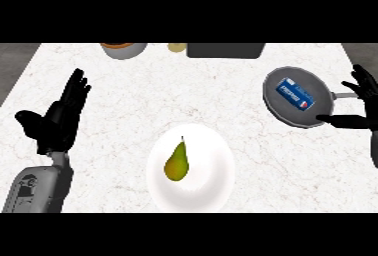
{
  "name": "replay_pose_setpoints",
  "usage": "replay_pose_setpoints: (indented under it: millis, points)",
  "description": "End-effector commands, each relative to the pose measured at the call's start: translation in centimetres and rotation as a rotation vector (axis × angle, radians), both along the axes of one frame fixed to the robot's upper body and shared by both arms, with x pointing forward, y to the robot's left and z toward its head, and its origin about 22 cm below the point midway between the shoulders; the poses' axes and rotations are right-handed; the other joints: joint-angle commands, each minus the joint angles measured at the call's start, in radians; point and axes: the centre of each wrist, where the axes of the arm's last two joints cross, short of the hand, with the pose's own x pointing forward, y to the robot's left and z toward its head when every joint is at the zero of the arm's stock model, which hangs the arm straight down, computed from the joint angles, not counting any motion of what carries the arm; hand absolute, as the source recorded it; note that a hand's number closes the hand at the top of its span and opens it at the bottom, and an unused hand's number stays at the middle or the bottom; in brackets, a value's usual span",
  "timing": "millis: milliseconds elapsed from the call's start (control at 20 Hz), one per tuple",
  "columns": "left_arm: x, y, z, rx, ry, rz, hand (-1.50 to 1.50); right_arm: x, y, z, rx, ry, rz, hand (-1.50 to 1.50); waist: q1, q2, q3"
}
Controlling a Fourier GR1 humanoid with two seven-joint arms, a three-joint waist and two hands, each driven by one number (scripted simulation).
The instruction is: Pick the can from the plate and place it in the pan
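A blue can (296,93) with a red and white label lies on its side inside the grey pan (279,107) at the right of the counter. My right hand (364,104) is just right of the pan, open, with its thumb reaching toward the pan's rim and nothing held. The white plate (210,185) sits at the front centre and holds only a green pear (176,161). At the left my left hand (58,119) rests open with its fingers pointing up, away from everything.
Along the back edge stand a brown and white bowl (123,49), a small pale object (176,47) and a dark rectangular block (225,50). The pan's handle (342,95) points toward my right hand.
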Motion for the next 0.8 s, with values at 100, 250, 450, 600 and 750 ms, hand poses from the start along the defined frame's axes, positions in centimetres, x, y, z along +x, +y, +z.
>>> replay_pose_setpoints:
  millis: [100, 250, 450, 600, 750]
  points:
    - [-1.3, 0.6, 1.2, -0.003, 0.014, 0.020, 0.00, -5.4, -7.0, 0.8, 0.158, -0.061, 0.121, -1.50, -0.021, -0.014, -0.001]
    - [-1.1, 2.4, 0.0, 0.004, 0.016, 0.053, 0.00, -8.0, -7.7, -1.0, 0.173, -0.048, 0.179, -1.50, -0.044, -0.018, -0.005]
    - [-0.3, 0.8, 0.7, -0.003, 0.030, 0.027, 0.00, -10.7, -11.0, 1.4, 0.153, -0.063, 0.185, -1.50, -0.047, -0.018, -0.004]
    - [-2.3, 0.9, -0.9, 0.007, 0.027, 0.030, 0.00, -13.5, -11.0, -0.2, 0.160, -0.061, 0.170, -1.50, -0.048, -0.021, -0.005]
    - [-1.4, 2.5, 0.9, 0.008, 0.011, 0.024, 0.00, -13.8, -11.1, 0.8, 0.157, -0.026, 0.200, -1.50, -0.037, -0.016, -0.004]
